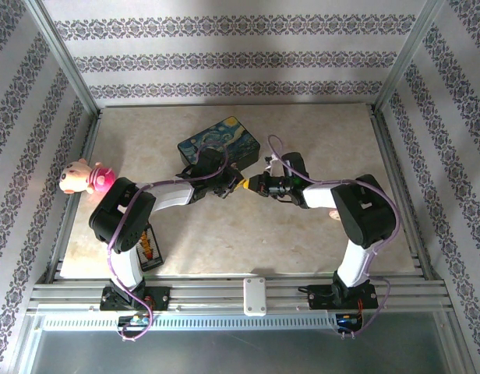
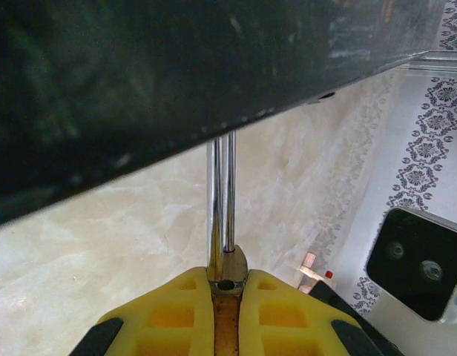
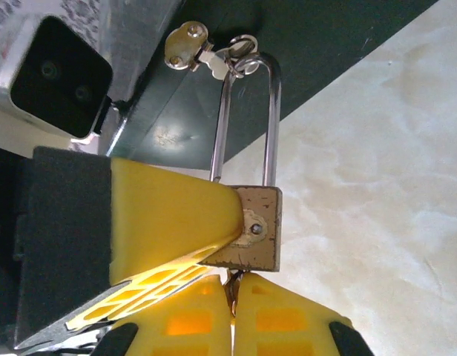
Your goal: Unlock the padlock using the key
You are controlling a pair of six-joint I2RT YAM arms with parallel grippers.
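The left claw (image 2: pixel 226 297) is closed on the padlock (image 3: pixel 256 230). The right claw (image 3: pixel 232 285) pinches the key (image 3: pixel 231 276) at its keyhole end. Next, probably, the key must turn to free the shackle (image 3: pixel 271 119).

Top view: bright, even, diffuse light, with soft faint shadows on the counter (image 1: pixel 224 241). Left wrist view: box (image 2: pixel 139 74) close, dark, blurred; shackle (image 2: pixel 228 193) carries hard glare streaks. Right wrist view: padlock (image 3: pixel 251 226) sharp, right claw (image 3: pixel 234 285) glowing yellow, translucent.
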